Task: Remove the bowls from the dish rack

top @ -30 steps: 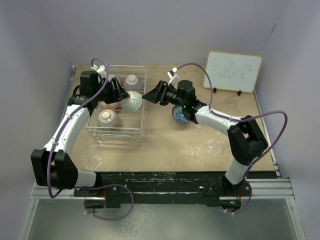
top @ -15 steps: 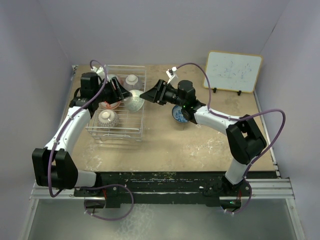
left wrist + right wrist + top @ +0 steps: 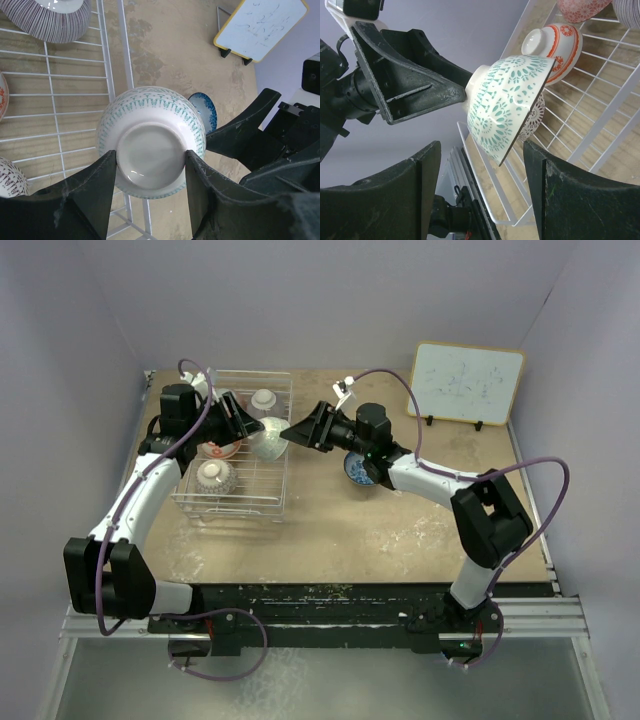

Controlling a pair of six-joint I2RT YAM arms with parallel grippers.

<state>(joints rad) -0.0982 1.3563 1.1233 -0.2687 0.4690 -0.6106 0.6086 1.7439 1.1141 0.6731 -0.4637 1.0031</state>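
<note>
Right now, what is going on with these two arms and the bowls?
The left gripper holds the pale green bowl by its foot ring, lifted at the right edge of the dish rack. The right gripper is open, its fingers on either side of the bowl, not closed on it; it looks like a handover. A blue bowl stands on the table, and other bowls lie in the rack.

No legible text anywhere; the whiteboard [image 3: 467, 383] bears only faint scribbles (unreadable marker traces)
</note>
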